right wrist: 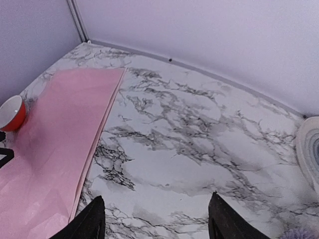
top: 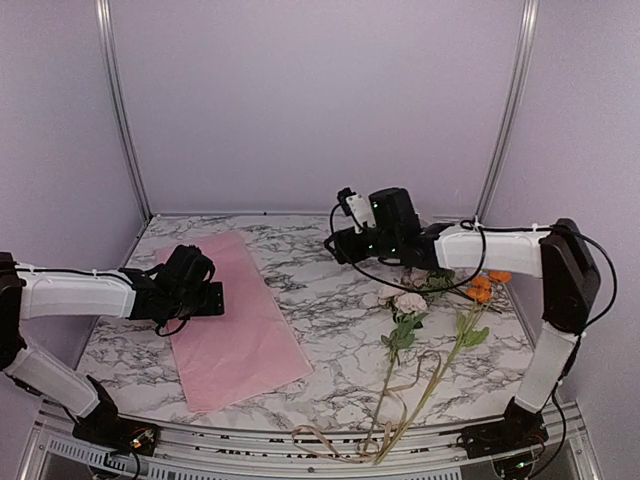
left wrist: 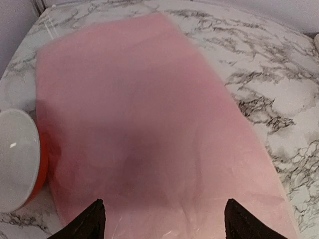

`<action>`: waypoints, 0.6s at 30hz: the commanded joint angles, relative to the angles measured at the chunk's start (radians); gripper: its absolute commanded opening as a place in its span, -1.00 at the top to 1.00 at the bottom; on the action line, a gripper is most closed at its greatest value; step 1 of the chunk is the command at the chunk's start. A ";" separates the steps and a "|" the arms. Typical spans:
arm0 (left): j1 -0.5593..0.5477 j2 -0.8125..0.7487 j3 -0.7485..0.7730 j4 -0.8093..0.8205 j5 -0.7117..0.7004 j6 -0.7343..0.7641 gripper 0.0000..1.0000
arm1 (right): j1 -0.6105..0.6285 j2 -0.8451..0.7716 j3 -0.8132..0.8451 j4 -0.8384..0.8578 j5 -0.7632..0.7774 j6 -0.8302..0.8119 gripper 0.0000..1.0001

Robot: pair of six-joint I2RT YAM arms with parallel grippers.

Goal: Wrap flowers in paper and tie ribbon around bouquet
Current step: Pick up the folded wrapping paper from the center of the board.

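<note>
Left gripper (top: 205, 292) at table's 9 o'clock, hovering over paper (top: 238, 325); jaws wide apart, nothing between them. Paper flat on marble table (top: 330, 310), long axis running 11 to 5 o'clock. Orange-red bowl (left wrist: 20, 159) just beside paper's edge, at 9 o'clock in left wrist view. Ribbon (top: 335, 440) looped at near edge, 6 o'clock, by stem ends. Right gripper (top: 342, 245) toward 12 o'clock, jaws parted, empty, above bare marble. Flowers (top: 415, 320) lying at 4 o'clock, heads far, stems near.

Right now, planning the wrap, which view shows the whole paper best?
Top external: the paper lies nearly whole, the left arm covering a bit. Left wrist is close and blurred; right wrist catches one long edge.
</note>
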 commanded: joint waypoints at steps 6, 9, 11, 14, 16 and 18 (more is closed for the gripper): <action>0.028 0.036 -0.117 -0.194 0.040 -0.214 -0.98 | 0.205 0.370 0.373 -0.395 -0.153 -0.003 -0.41; 0.070 0.090 -0.131 -0.164 0.104 -0.243 -0.98 | 0.236 0.481 0.476 -0.444 -0.217 0.022 -0.41; 0.081 0.116 -0.140 -0.133 0.140 -0.257 -0.98 | 0.240 0.553 0.536 -0.471 -0.251 0.042 -0.41; 0.087 0.143 -0.162 -0.079 0.184 -0.267 -0.98 | 0.240 0.634 0.615 -0.502 -0.285 0.056 -0.41; 0.091 0.159 -0.177 -0.033 0.213 -0.266 -0.98 | 0.241 0.665 0.632 -0.488 -0.339 0.072 -0.41; 0.092 0.174 -0.183 0.006 0.235 -0.256 -0.96 | 0.240 0.691 0.636 -0.458 -0.418 0.091 -0.41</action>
